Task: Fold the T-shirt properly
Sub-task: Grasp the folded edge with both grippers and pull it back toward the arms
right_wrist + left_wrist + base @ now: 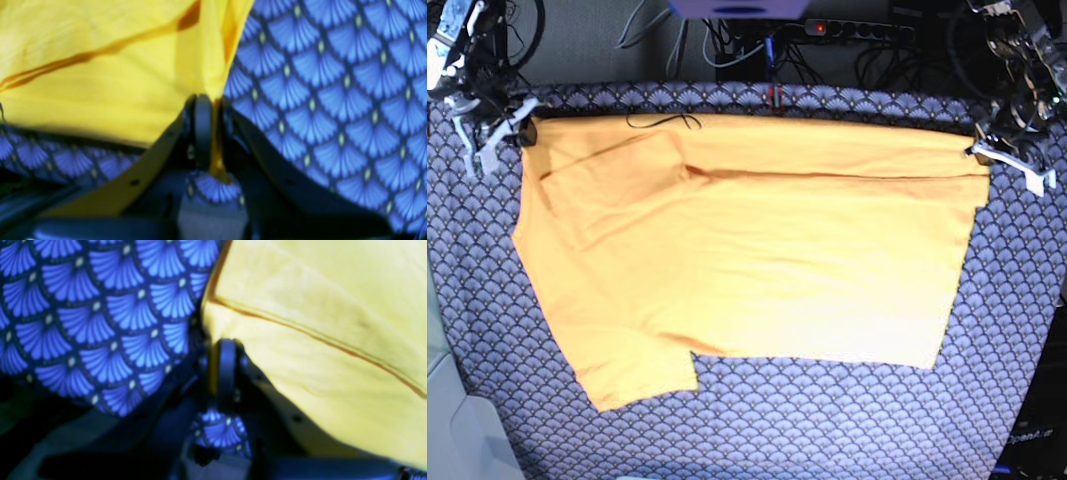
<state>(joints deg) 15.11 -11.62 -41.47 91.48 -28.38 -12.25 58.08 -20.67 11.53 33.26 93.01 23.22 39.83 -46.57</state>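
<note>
The yellow-orange T-shirt (757, 250) lies spread across the table, its far edge folded over along the back. One sleeve (612, 180) is folded onto the body at the upper left, and the other (637, 370) sticks out at the front left. A thin dark thread (662, 122) loops at the far edge. My left gripper (979, 150) is at the shirt's far right corner, shut on the fabric (300, 340), with a yellow sliver showing between the fingers (227, 366). My right gripper (525, 130) is shut on the far left corner, and yellow cloth (100, 83) runs down between its fingers (202, 130).
A blue fan-patterned tablecloth (827, 420) covers the table. Cables and a power strip (847, 30) lie behind the far edge. A white object (457, 430) sits off the front left corner.
</note>
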